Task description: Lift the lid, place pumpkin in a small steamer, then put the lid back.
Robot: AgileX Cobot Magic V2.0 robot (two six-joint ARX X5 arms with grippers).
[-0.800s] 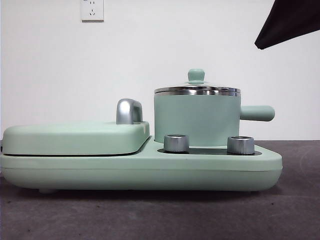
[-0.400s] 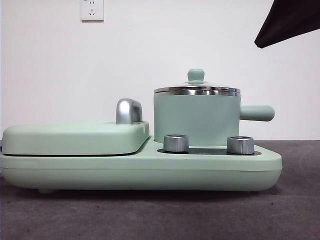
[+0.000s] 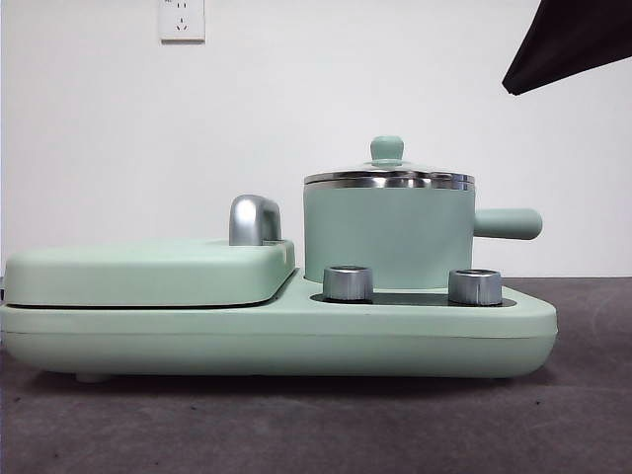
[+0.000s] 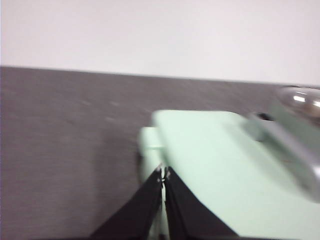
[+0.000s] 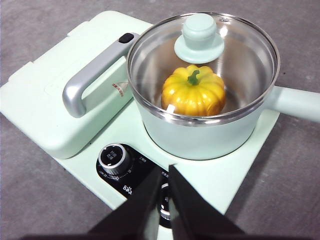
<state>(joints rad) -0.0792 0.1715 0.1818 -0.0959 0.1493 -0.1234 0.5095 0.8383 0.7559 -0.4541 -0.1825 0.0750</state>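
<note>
Nothing has moved across the front views: same dark arm tip at the top corner, same pot, lid on. Right gripper [image 5: 166, 186] hangs above the control knobs [image 5: 113, 159], jaws pressed together, holding nothing. From it the lid [image 5: 202, 60] lies toward 12 o'clock, its knob at centre, seated on the small steamer [image 5: 200, 135]. Pumpkin [image 5: 193, 90] is already inside, visible through the glass, stem up. Steamer handle points to about 3 o'clock. Left gripper [image 4: 163, 176], jaws closed and empty, is still moving, off to the side of the flat hinged cover [image 4: 220, 165], farther from the pot. Task looks essentially done.
</note>
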